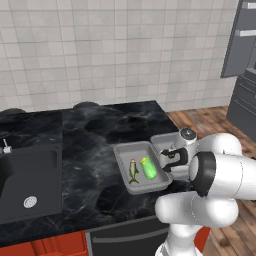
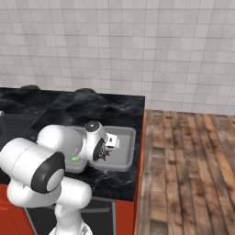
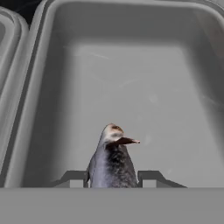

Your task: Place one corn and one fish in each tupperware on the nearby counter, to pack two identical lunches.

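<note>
Black counter bears two tupperware trays (side by side).

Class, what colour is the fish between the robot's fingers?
Dark grey fish, paler at the head, seen best in the hand view.

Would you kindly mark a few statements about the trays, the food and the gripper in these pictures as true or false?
1. The left tray holds a pale fish and a lime green corn. True.
2. The gripper has a dark grey fish between its fingertips. True.
3. The dark grey fish hangs over the sink. False: it is over the bare floor of the right tray.
4. The two trays sit apart at opposite ends of the counter. False: they sit side by side near its right end.
5. A yellowish corn already lies in the right tray. False: the hand view shows no corn in it.
</note>
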